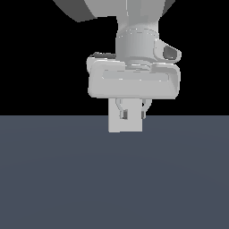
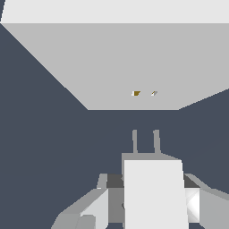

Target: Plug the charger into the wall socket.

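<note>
Wrist view: gripper (image 2: 152, 201) pinching the charger (image 2: 154, 192), its two prongs aimed at the wall socket (image 2: 112, 58) ahead, at 12 o'clock, not yet touching. Step judged: approach before insertion. Next move calls for lining the prongs up with the two holes (image 2: 144, 93), then a straight push.

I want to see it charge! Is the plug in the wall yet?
Not yet. The charger prongs sit apart from the wall socket holes, with dark floor between.

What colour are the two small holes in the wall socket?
Orange-brown holes on the off-white wall socket, best in the wrist view.
</note>
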Robot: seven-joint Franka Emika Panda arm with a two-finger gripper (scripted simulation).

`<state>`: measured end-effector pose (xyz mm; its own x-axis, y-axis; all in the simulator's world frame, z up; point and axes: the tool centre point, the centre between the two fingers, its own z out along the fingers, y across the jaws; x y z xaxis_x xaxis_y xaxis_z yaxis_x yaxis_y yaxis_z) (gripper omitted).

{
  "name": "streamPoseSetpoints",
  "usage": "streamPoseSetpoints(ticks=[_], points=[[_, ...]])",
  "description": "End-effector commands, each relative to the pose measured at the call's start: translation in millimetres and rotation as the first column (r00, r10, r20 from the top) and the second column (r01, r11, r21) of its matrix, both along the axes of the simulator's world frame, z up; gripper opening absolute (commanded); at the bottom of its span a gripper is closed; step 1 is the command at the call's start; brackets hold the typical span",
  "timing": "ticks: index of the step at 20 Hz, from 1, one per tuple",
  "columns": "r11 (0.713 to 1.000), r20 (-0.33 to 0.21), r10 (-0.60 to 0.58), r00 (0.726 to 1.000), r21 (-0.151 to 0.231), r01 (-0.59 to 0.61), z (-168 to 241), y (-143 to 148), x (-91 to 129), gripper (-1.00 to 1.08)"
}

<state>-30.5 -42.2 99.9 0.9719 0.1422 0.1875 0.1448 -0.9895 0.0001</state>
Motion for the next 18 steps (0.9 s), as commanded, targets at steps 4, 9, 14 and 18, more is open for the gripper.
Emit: streamPoseSetpoints(ticks=[4, 9, 14, 18], points=[[1.000, 0.000, 0.000, 1.000, -0.001, 0.000, 0.1, 2.7, 18.4, -1.00], [1.000, 0.000, 0.000, 1.000, -0.001, 0.000, 0.2, 5.2, 34.6, -1.00], [1.000, 0.000, 0.000, 1.000, -0.001, 0.000, 0.2, 6.2, 41.6, -1.00], [1.000, 0.000, 0.000, 1.000, 0.000, 0.000, 0.1, 5.8, 41.5, -1.00]])
